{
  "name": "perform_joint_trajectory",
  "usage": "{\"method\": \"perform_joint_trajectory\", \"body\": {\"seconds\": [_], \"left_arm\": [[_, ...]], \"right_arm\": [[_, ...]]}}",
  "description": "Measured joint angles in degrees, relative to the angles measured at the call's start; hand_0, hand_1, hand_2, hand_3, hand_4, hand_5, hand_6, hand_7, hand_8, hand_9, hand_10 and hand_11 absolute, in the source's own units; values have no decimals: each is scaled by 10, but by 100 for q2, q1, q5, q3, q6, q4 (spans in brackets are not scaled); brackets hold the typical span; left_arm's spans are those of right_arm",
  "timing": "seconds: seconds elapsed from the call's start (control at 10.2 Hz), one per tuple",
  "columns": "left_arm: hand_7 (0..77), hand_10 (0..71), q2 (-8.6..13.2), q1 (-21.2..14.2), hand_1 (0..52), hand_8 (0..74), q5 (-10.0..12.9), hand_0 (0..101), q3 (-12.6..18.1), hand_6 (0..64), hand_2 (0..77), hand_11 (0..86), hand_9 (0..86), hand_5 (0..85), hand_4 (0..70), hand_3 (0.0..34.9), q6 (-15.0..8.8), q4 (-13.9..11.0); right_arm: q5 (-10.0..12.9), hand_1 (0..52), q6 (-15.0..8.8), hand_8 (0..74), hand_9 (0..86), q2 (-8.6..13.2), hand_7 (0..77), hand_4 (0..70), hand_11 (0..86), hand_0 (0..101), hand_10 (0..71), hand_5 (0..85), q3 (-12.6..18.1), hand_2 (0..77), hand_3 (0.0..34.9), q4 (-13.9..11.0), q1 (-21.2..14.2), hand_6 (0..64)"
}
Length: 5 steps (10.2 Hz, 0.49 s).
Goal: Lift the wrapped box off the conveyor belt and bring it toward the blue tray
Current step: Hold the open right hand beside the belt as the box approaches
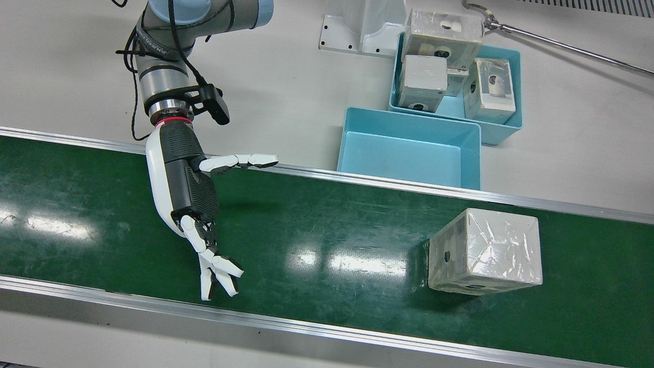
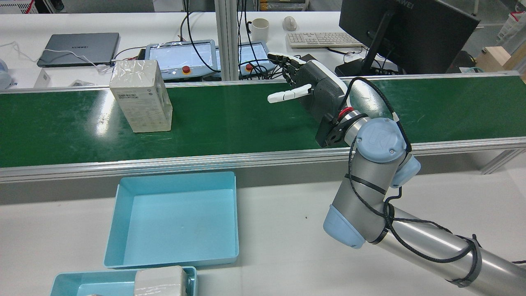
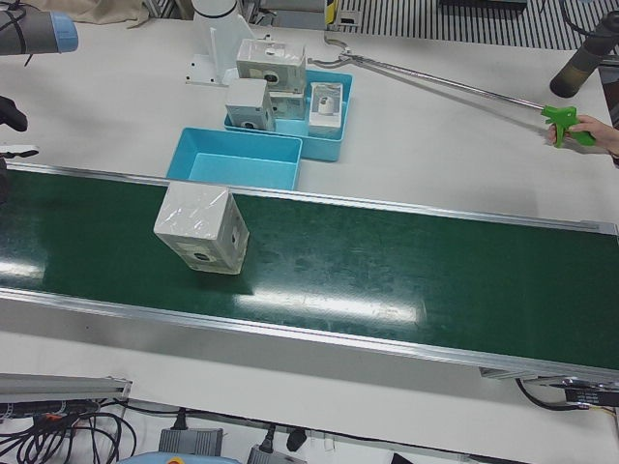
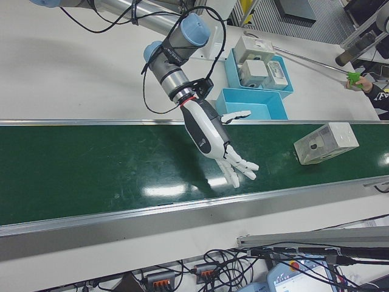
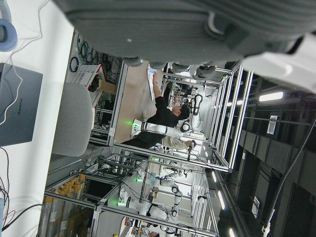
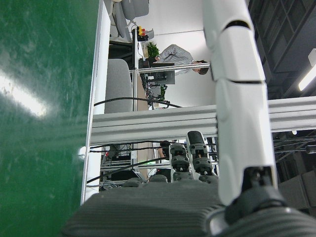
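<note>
One HUAWEI laptop [image 2: 78, 48], wrapped box [image 2: 140, 95] label unreadable

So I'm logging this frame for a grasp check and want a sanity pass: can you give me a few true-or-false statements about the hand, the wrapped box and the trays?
1. The right hand is open over the conveyor belt, holding nothing. True.
2. The wrapped box is already lifted off the belt. False: it rests on the belt, apart from the hand.
3. The blue tray nearest the belt is empty. True.
4. The far tray is empty too. False: it holds several wrapped boxes.
5. The hand is touching the wrapped box. False: a clear stretch of belt lies between them.
</note>
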Motion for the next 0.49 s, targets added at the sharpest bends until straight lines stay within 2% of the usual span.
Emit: {"method": "perform_joint_trajectory", "body": {"seconds": [0.49], "left_arm": [[5,5,0,0,0,5,0,0,0,5,11,5,5,11,0,0,0,0]], "right_arm": [[9,180,68,0,11,-26,44,98,5,510,0,175,1,93,0,0,73,33]]}}
